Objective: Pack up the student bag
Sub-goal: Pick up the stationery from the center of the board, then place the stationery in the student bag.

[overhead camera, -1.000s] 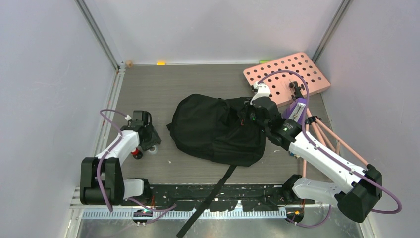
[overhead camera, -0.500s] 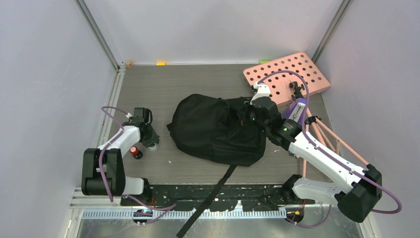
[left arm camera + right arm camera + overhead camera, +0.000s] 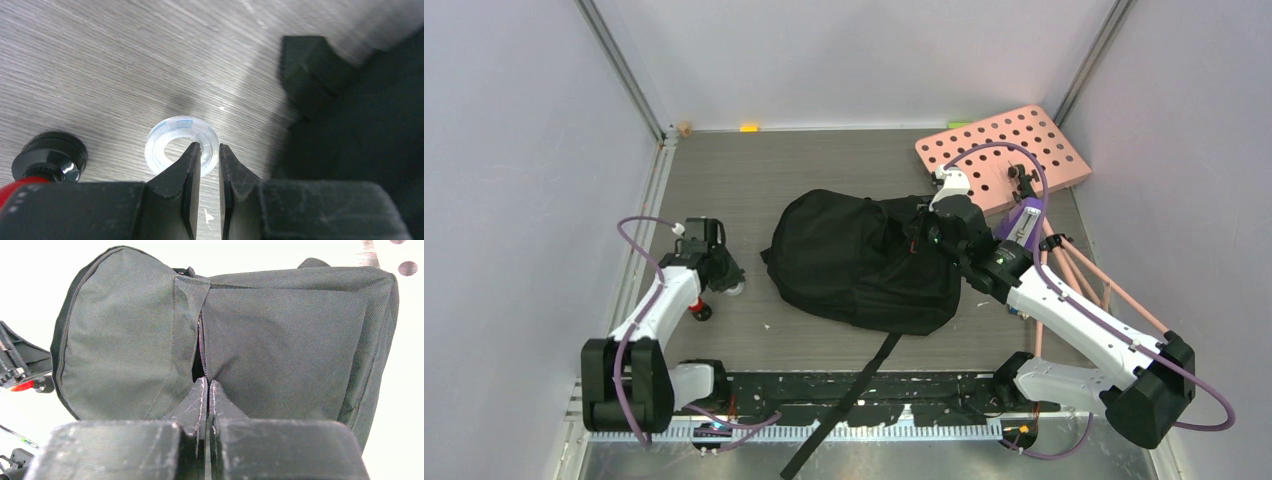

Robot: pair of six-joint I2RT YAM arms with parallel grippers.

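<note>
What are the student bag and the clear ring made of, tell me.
The student bag: woven synthetic fabric, likely nylon or polyester; matte black, fine diagonal weave. The clear ring: translucent, glossy, probably plastic or a tape roll; rim catches light.

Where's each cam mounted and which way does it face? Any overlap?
Top external: above and behind the bases, looking down at the table; both arms show, student bag between them, pink board far right.
Left wrist: on the left arm, looking down past the left claw, pinching the rim of a clear ring; only fingers show.
Right wrist: on the right arm, facing the bag; the right claw shows, shut on its fabric, and part of the left claw at the left edge.
Shared: all three see the bag; top and left wrist see the ring.
</note>
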